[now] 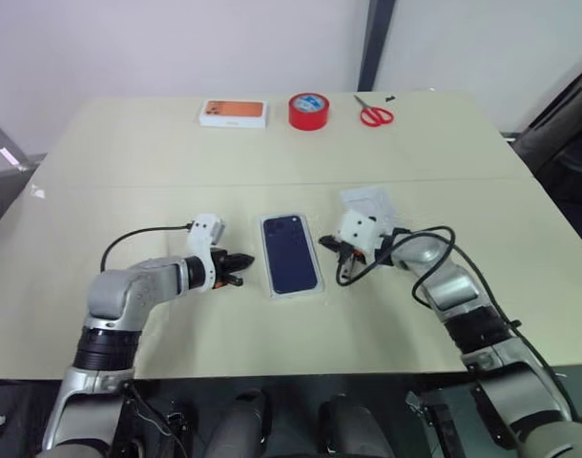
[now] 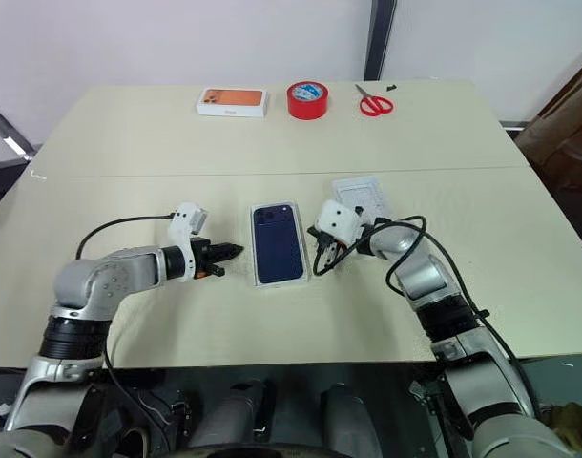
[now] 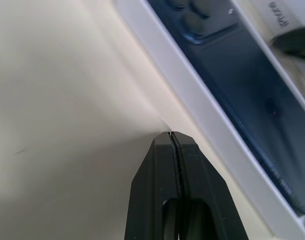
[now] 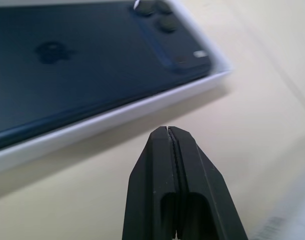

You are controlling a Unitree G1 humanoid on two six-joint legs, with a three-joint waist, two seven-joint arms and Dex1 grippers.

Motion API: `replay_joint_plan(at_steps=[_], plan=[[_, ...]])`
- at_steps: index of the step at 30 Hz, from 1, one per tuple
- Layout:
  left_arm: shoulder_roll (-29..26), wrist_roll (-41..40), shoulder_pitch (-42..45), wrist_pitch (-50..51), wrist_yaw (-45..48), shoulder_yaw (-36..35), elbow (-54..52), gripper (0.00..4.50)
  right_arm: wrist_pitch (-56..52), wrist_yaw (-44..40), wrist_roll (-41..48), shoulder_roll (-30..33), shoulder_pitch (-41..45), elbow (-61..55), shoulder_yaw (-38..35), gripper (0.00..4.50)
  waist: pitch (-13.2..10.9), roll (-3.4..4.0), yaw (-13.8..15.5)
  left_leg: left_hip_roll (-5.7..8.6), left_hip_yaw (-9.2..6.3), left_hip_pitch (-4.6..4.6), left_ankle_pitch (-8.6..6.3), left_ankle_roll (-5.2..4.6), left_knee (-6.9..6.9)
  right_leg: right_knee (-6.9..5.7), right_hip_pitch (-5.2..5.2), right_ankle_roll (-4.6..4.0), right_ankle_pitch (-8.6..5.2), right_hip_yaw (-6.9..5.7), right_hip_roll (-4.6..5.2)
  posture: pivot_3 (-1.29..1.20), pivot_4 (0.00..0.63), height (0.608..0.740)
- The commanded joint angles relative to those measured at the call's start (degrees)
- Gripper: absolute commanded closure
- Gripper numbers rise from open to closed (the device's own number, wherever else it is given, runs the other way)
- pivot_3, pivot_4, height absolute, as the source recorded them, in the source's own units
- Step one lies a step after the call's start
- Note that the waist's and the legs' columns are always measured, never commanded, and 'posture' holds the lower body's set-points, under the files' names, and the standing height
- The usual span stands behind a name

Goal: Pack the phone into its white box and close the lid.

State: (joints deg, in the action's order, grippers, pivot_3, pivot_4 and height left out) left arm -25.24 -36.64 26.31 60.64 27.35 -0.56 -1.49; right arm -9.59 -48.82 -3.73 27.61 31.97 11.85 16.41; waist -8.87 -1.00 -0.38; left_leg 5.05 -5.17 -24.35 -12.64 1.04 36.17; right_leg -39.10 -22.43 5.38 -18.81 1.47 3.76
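So the phone point(image 1: 291, 253) is lying camera side up in the white box point(image 1: 269, 277), long axis running away from me, camera cluster at the far end. 1 phone, 1 tray. My left gripper point(image 1: 236, 268) sits just left of the box, my right gripper point(image 1: 342, 267) just right of it, both with fingers pressed together, pinching nothing. 1 white insert point(image 1: 369, 201) lies behind my right gripper.

Closed left end effector point(image 3: 173, 134) on the table point(image 3: 57, 125), beside the boxed phone point(image 3: 242, 90).
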Motion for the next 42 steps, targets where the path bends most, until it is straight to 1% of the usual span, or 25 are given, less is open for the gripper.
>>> replay_joint_plan(at_steps=[1,7,13,18,23,26,31,35,39,42], plan=[[2.9,2.1,2.8,-1.7,1.0,3.0,2.8,4.47,-0.4,0.0,0.6,-0.7,0.3,-3.3,-0.5,4.49,0.0,0.00,0.0,0.00,0.00,0.00,0.00,0.00,0.01,0.00,0.00,0.00,0.00,-0.01,0.00,0.00,0.150,0.734],[9.8,5.4,9.2,-5.4,1.5,4.2,10.2,4.47,0.0,0.8,0.1,2.1,2.0,-0.1,-3.3,4.49,0.0,-0.01,0.8,0.03,-0.01,0.00,0.00,-0.01,0.06,-0.01,0.02,0.00,0.00,-0.03,0.00,0.00,0.150,0.734],[13.9,9.4,13.0,-9.5,4.6,7.2,16.8,4.47,0.0,0.8,0.3,5.3,1.0,1.1,-5.7,4.49,0.0,-0.02,0.9,0.03,0.02,-0.03,0.00,-0.01,0.05,-0.01,-0.01,0.01,0.00,-0.01,0.00,0.00,0.150,0.734],[17.2,12.4,15.9,-12.9,6.6,8.6,22.1,4.47,-1.6,0.1,1.1,7.2,-1.8,-2.4,-6.8,4.49,0.0,-0.02,1.1,0.02,0.02,-0.03,0.00,-0.02,0.07,0.00,0.02,0.01,0.00,-0.02,-0.01,0.00,0.150,0.734],[19.8,14.4,16.8,-14.0,8.4,10.0,23.6,4.47,-4.9,-1.0,2.1,9.3,-5.6,-7.5,-8.4,4.49,0.0,-0.02,1.2,0.03,0.01,-0.03,0.00,-0.02,0.09,0.00,0.04,0.01,0.00,-0.03,0.00,0.00,0.150,0.734],[20.2,15.3,16.5,-14.1,9.1,10.0,23.5,4.47,-5.9,-0.9,2.2,9.7,-6.8,-9.1,-9.0,4.49,0.0,-0.03,1.1,0.03,0.01,-0.03,0.00,-0.03,0.09,0.01,0.06,0.01,0.00,-0.02,0.00,0.00,0.150,0.734],[19.0,16.2,15.3,-13.7,9.8,9.5,21.8,4.47,-6.8,-0.2,1.8,10.1,-7.4,-10.1,-9.8,4.49,0.0,-0.02,1.0,0.02,0.02,-0.02,0.00,-0.03,0.08,0.00,0.05,0.01,0.00,-0.01,-0.02,0.00,0.150,0.734],[17.1,16.3,14.8,-13.9,9.4,7.4,20.5,4.47,-7.4,-1.0,1.6,11.6,-7.6,-11.1,-10.0,4.49,0.0,-0.02,1.0,0.01,0.01,-0.02,0.00,-0.03,0.08,-0.01,0.02,0.01,0.00,-0.01,-0.02,0.00,0.150,0.734],[14.1,16.9,14.1,-16.8,9.3,5.6,19.7,4.47,-7.9,-1.5,1.8,13.8,-7.2,-12.4,-11.3,4.49,0.0,-0.03,0.8,0.00,0.02,-0.03,0.00,-0.02,0.07,-0.01,0.00,0.01,0.00,0.00,-0.03,0.00,0.150,0.734],[12.7,16.5,13.6,-18.9,9.0,3.7,19.1,4.47,-10.8,-1.8,4.5,14.7,-6.9,-13.1,-13.7,4.49,0.0,-0.03,0.7,-0.01,0.02,-0.03,0.00,-0.02,0.04,-0.01,-0.02,0.01,0.00,0.00,-0.05,0.00,0.150,0.734]])
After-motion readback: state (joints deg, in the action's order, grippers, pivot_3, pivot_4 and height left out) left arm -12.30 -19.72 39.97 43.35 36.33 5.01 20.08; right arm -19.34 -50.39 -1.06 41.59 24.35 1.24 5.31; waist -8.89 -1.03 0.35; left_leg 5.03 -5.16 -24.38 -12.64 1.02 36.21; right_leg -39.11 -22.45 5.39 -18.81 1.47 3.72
